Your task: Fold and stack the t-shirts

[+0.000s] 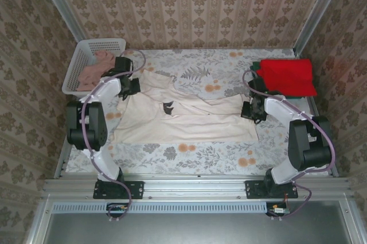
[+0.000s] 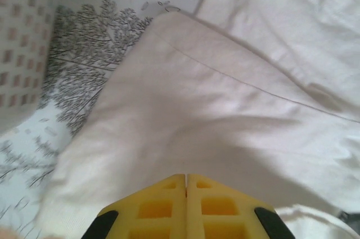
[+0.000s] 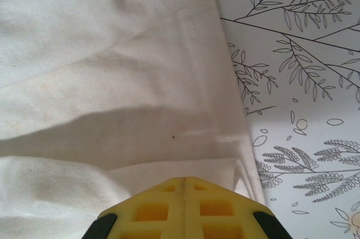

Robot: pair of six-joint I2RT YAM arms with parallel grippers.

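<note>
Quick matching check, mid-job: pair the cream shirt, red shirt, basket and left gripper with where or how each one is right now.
Things:
1. cream shirt
2. red shirt
3. basket
4. left gripper

Places or states:
A. folded, at the far right corner
B. shut above the cream shirt
C. at the far left corner, pinkish cloth inside
D. spread out in the middle

Pairs: 1-D, 2-A, 3-C, 4-B
</note>
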